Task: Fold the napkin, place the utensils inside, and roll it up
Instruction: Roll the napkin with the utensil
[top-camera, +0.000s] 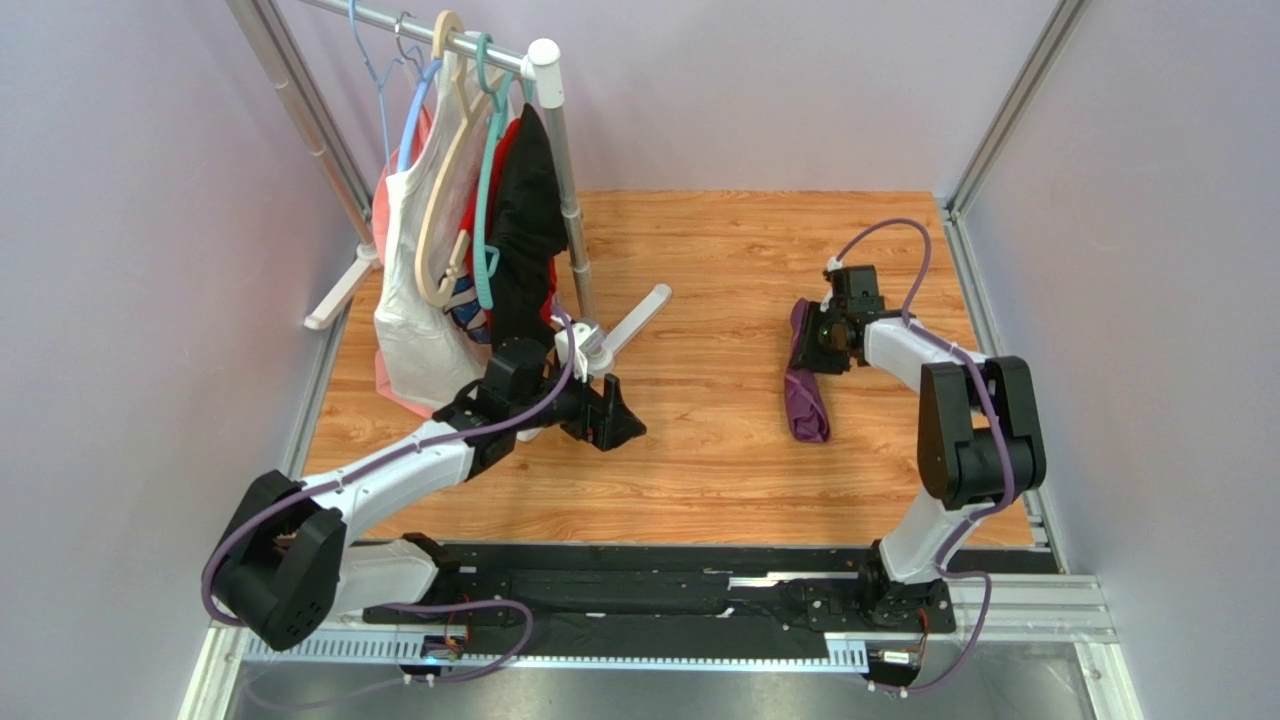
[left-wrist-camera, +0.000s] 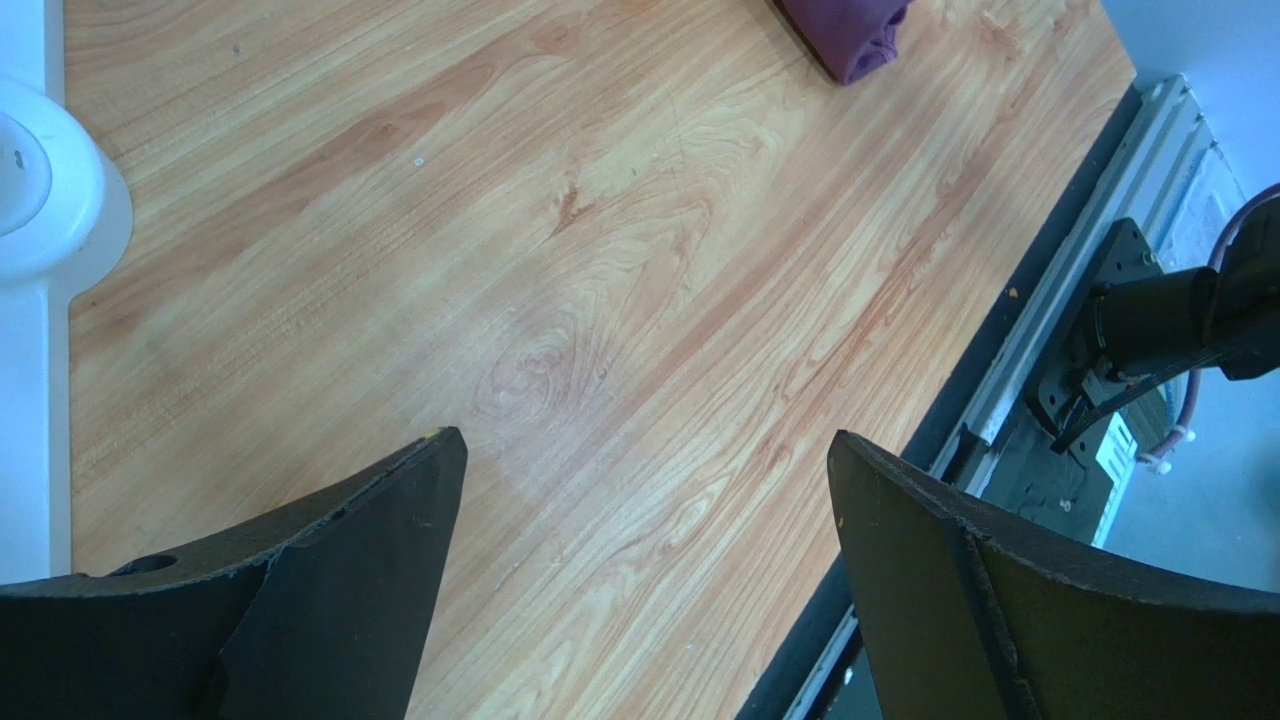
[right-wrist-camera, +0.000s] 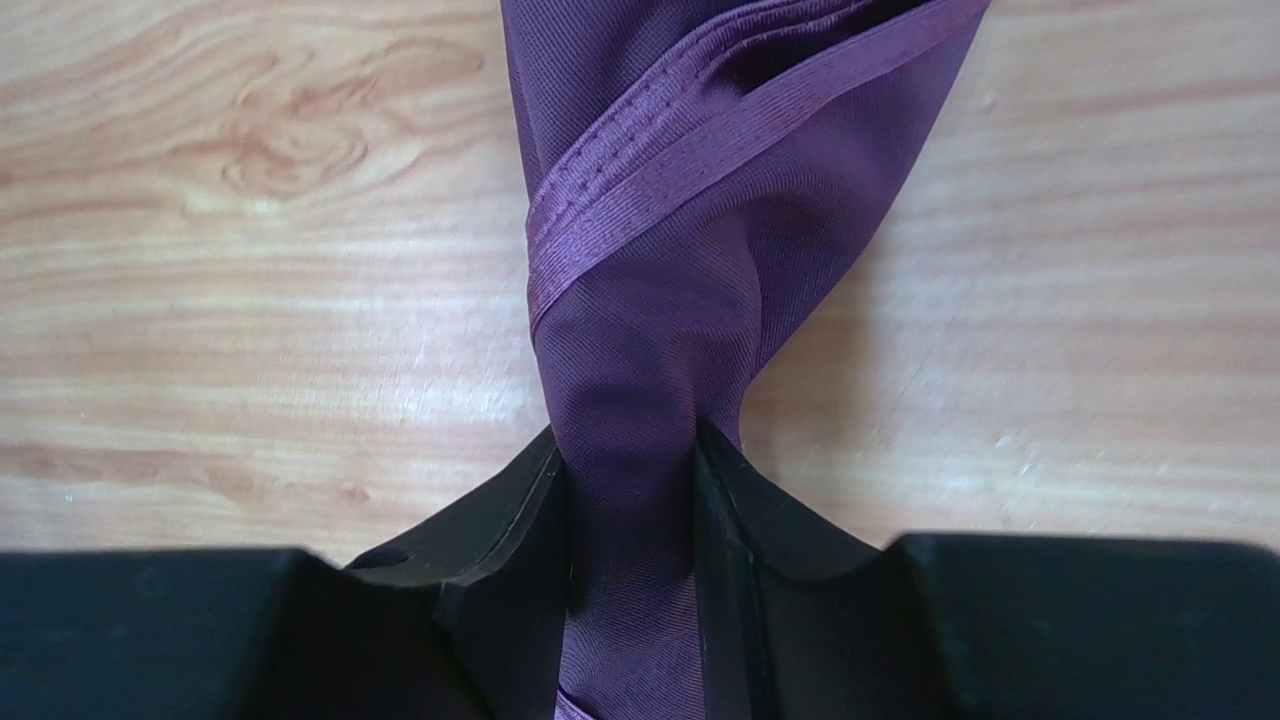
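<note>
Right of centre on the wooden table (top-camera: 706, 495), the purple napkin (top-camera: 809, 398) lies as a narrow, twisted roll, its length running away from the arms' bases. The right gripper (right-wrist-camera: 628, 438) is clenched on the roll's far end. In the right wrist view both black fingers (right-wrist-camera: 504, 525) press into the bunched cloth, and a stitched hem band crosses the fabric diagonally just beyond the fingertips. The rest of the roll rests on the wood.

The left gripper (left-wrist-camera: 646, 437) hangs released, jaws spread wide with only bare wood between them, well apart from the napkin. It sits just beside the white foot (left-wrist-camera: 38, 180) of the garment rack (top-camera: 559, 165), where white, red and black clothes hang on hangers.
</note>
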